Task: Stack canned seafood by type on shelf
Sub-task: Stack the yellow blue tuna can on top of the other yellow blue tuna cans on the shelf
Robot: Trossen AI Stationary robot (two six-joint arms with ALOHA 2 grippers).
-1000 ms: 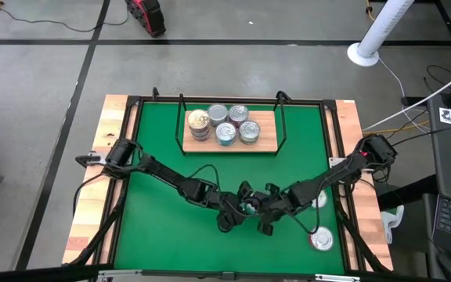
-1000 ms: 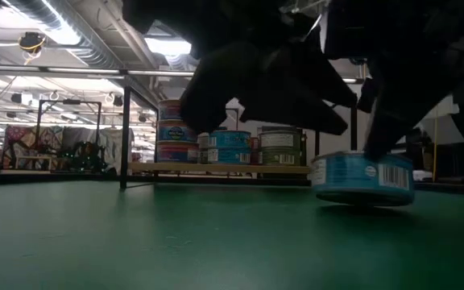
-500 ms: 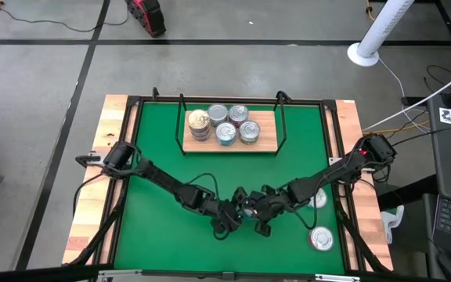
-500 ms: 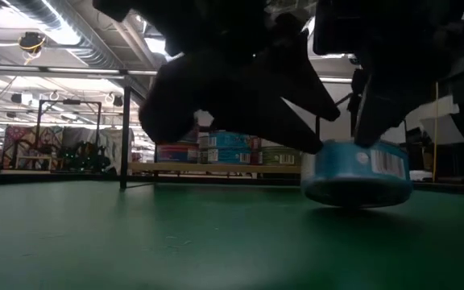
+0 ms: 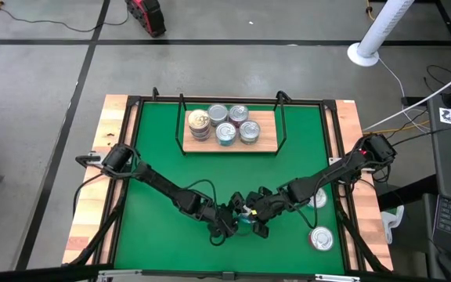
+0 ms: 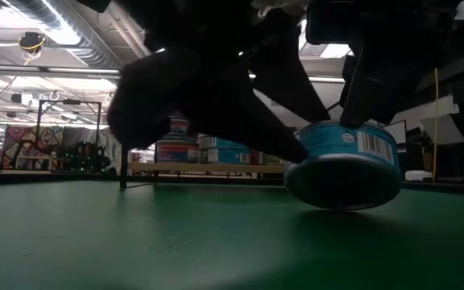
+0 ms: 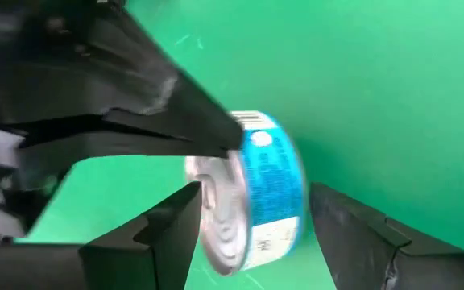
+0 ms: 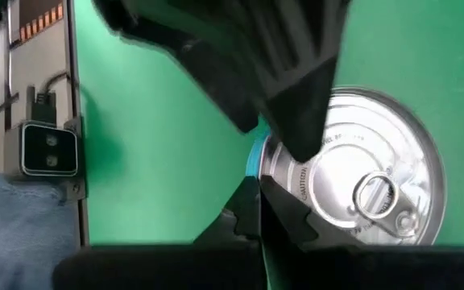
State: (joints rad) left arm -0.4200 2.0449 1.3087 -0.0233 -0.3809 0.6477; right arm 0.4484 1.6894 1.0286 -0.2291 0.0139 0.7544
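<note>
Teal tin (image 6: 345,165) now tipped nearer the mat's front edge; left gripper (image 7: 252,213) spread around it, not clamped, right gripper (image 8: 258,211) clenched, pinching its rim. Shelf (image 5: 229,141) trip pending.

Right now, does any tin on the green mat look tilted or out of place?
Yes. The teal round tin near the mat's front edge is tipped, one side lifted, between the open left gripper and the shut right gripper.

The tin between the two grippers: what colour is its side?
Teal-blue, with a white barcode patch; the tin shows this best in the low view.
</note>
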